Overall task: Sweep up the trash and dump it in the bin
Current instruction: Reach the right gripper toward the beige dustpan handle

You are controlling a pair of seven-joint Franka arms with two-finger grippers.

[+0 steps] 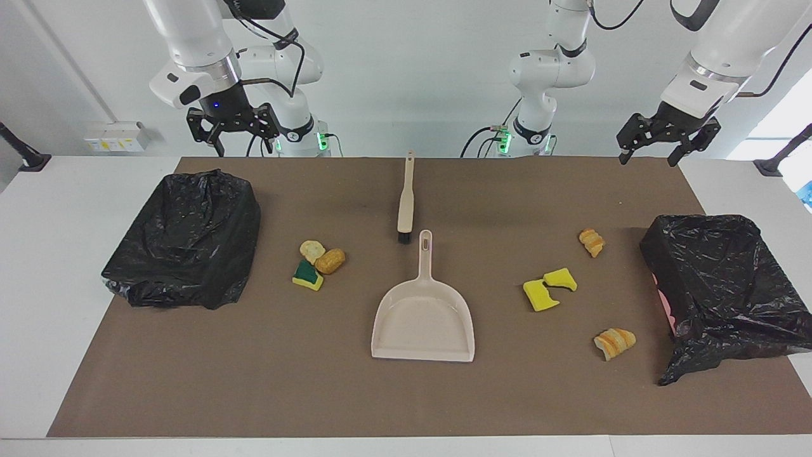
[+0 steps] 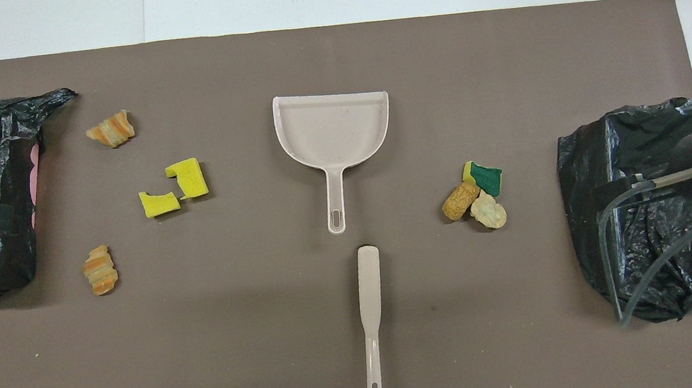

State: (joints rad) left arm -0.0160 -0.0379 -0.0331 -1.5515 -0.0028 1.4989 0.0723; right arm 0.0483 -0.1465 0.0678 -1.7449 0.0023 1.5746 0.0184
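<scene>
1. Facing view — nothing is swept yet, so I judge this the opening reach. The right gripper (image 1: 231, 122) hangs empty with fingers apart, over the bench's robot edge, at about one o'clock from the black-bagged bin (image 1: 184, 238) at the right arm's end. The left gripper (image 1: 666, 136) hangs the same way, open and holding nothing, at eleven o'clock from the other bin (image 1: 723, 285).

2. Same view: the brush (image 1: 405, 203) lies flat, black bristles just beside the dustpan (image 1: 423, 317) handle tip. The next move calls for a pinch on that slim, smooth plastic handle.

3. Overhead view — the trash sits in two scatters. At three o'clock from the dustpan handle: a green-topped sponge piece (image 2: 484, 178) touching two tan lumps (image 2: 474, 205). At nine o'clock: two porous yellow sponge chunks (image 2: 175, 189) between two ridged bread-like lumps (image 2: 111, 129).

4. Same view: the bags are crinkled and glossy; the dustpan is a shallow, rigid scoop.
</scene>
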